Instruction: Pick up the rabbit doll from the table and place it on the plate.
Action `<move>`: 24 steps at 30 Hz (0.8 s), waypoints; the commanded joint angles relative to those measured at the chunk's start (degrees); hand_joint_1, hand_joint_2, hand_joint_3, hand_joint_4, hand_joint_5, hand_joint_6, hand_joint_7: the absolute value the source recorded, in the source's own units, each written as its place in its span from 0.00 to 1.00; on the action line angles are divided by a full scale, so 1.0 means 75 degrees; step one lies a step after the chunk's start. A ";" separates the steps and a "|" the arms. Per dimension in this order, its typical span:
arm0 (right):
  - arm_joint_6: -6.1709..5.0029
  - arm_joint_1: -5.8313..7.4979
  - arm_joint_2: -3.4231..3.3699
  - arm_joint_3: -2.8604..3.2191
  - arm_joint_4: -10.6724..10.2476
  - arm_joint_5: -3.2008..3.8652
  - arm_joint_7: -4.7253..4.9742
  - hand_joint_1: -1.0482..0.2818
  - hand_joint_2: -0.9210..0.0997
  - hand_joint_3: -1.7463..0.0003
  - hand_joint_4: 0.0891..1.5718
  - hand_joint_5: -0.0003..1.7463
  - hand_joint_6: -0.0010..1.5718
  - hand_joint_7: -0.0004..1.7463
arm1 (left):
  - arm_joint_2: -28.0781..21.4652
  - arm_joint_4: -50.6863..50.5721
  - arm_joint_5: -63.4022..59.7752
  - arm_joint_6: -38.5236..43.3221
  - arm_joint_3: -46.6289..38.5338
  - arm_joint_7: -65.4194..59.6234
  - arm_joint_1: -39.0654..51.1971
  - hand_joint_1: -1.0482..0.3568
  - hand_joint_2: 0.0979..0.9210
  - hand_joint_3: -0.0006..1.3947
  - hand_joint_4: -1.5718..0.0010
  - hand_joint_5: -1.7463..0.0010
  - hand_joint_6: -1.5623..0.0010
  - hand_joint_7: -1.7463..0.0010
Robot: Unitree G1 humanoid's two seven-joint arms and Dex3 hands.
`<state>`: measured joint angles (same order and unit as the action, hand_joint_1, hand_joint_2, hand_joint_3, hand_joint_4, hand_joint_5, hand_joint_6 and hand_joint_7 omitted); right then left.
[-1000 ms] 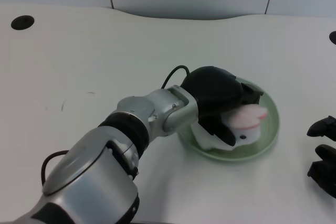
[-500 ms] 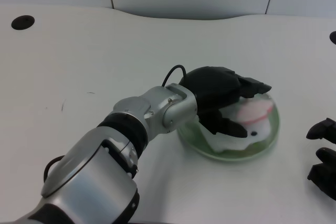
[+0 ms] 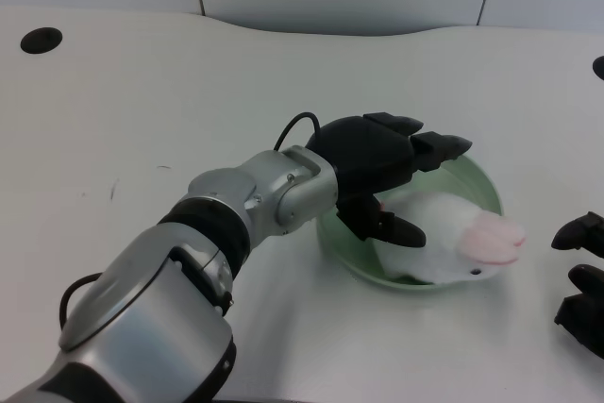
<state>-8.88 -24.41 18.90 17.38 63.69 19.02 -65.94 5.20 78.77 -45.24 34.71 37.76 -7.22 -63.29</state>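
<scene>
The left hand (image 3: 382, 172) is spread out and holding nothing, fingers fanned over the far-left part of the green plate (image 3: 486, 186). The rabbit doll (image 3: 448, 243) lies on its side in the plate, pink face poking out over the right rim. The thumb looks like it's touching the doll's white body, or just beside it. So I'd pull the hand up and back toward the left, clear of the fur, so nothing snags and drags it off.
</scene>
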 commanded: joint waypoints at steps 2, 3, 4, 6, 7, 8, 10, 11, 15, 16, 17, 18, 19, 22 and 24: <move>-0.0081 0.0026 0.0174 0.0064 0.0026 0.0012 0.0044 0.48 0.00 0.96 0.91 1.00 0.62 1.00 | -0.0484 -0.0093 -0.0009 0.0181 -0.0051 -0.0179 -0.0257 0.00 1.00 0.52 1.00 1.00 1.00 1.00; -0.0093 0.0024 0.0179 0.0074 0.0039 0.0025 0.0017 0.48 0.00 0.96 0.90 1.00 0.61 1.00 | -0.0545 -0.0097 0.0018 0.0207 -0.0081 -0.0183 -0.0270 0.00 1.00 0.52 1.00 1.00 1.00 1.00; -0.0115 0.0019 0.0182 0.0088 0.0060 0.0039 -0.0014 0.48 0.00 0.96 0.89 1.00 0.60 1.00 | -0.0634 -0.0103 0.0073 0.0237 -0.0141 -0.0150 -0.0282 0.00 1.00 0.52 1.00 1.00 1.00 1.00; -0.0145 0.0011 0.0186 0.0099 0.0085 0.0049 -0.0046 0.48 0.00 0.96 0.89 1.00 0.63 1.00 | -0.0720 -0.0110 0.0128 0.0269 -0.0212 -0.0101 -0.0289 0.00 1.00 0.53 1.00 1.00 1.00 1.00; -0.0102 0.0010 0.0200 0.0086 0.0081 0.0036 -0.0020 0.48 0.00 0.96 0.90 1.00 0.64 1.00 | -0.0841 -0.0116 0.0204 0.0309 -0.0297 -0.0028 -0.0287 0.00 1.00 0.53 1.00 1.00 1.00 1.00; -0.0074 0.0012 0.0209 0.0076 0.0073 0.0025 -0.0001 0.47 0.00 0.96 0.89 1.00 0.65 1.00 | -0.0933 -0.0120 0.0264 0.0340 -0.0369 0.0034 -0.0283 0.00 1.00 0.53 1.00 1.00 1.00 1.00; -0.0035 0.0004 0.0211 0.0075 0.0065 0.0032 0.0001 0.47 0.00 0.96 0.89 1.00 0.64 1.00 | -0.1116 -0.0130 0.0404 0.0424 -0.0538 0.0153 -0.0245 0.00 1.00 0.53 1.00 1.00 1.00 1.00; -0.0027 -0.0004 0.0205 0.0082 0.0065 0.0045 -0.0013 0.47 0.00 0.96 0.88 1.00 0.62 1.00 | -0.1186 -0.0136 0.0466 0.0464 -0.0613 0.0200 -0.0218 0.00 1.00 0.53 1.00 1.00 1.00 1.00; -0.0040 -0.0019 0.0186 0.0077 0.0058 0.0057 -0.0053 0.48 0.00 0.95 0.88 1.00 0.65 1.00 | -0.1522 -0.0169 0.1054 0.0868 -0.1175 0.0472 0.0120 0.00 1.00 0.54 0.96 0.98 0.98 0.99; -0.0002 -0.0017 0.0183 0.0085 0.0053 0.0069 -0.0038 0.48 0.00 0.95 0.89 1.00 0.66 1.00 | -0.1597 -0.0178 0.1173 0.0957 -0.1284 0.0523 0.0219 0.00 1.00 0.54 0.95 0.97 0.97 0.99; 0.0026 -0.0016 0.0180 0.0091 0.0049 0.0078 -0.0029 0.48 0.00 0.95 0.89 1.00 0.65 1.00 | -0.1645 -0.0187 0.1251 0.1013 -0.1357 0.0568 0.0282 0.00 1.00 0.54 0.94 0.97 0.97 0.99; 0.0041 -0.0018 0.0181 0.0104 0.0069 0.0095 -0.0063 0.48 0.00 0.96 0.89 1.00 0.64 1.00 | -0.1740 -0.0194 0.1406 0.1163 -0.1512 0.0613 0.0424 0.00 1.00 0.55 0.93 0.97 0.97 0.99; 0.0055 -0.0017 0.0184 0.0118 0.0085 0.0111 -0.0084 0.49 0.00 0.95 0.89 1.00 0.62 1.00 | -0.1834 -0.0201 0.1569 0.1301 -0.1670 0.0644 0.0575 0.00 1.00 0.55 0.91 0.95 0.95 0.98; -0.0006 -0.0012 0.0199 0.0110 0.0102 0.0079 -0.0031 0.48 0.00 0.95 0.84 1.00 0.58 1.00 | -0.1989 -0.0215 0.2004 0.1456 -0.2106 0.0890 0.0901 0.00 1.00 0.54 0.84 0.92 0.91 0.97; -0.0017 -0.0014 0.0201 0.0108 0.0109 0.0073 -0.0025 0.48 0.00 0.95 0.83 1.00 0.58 1.00 | -0.1997 -0.0239 0.2059 0.1459 -0.2181 0.0982 0.0934 0.00 1.00 0.53 0.83 0.91 0.91 0.96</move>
<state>-8.92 -24.55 19.35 17.51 64.24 19.26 -66.33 -9.09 77.24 -30.71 44.99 21.98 -0.74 -56.69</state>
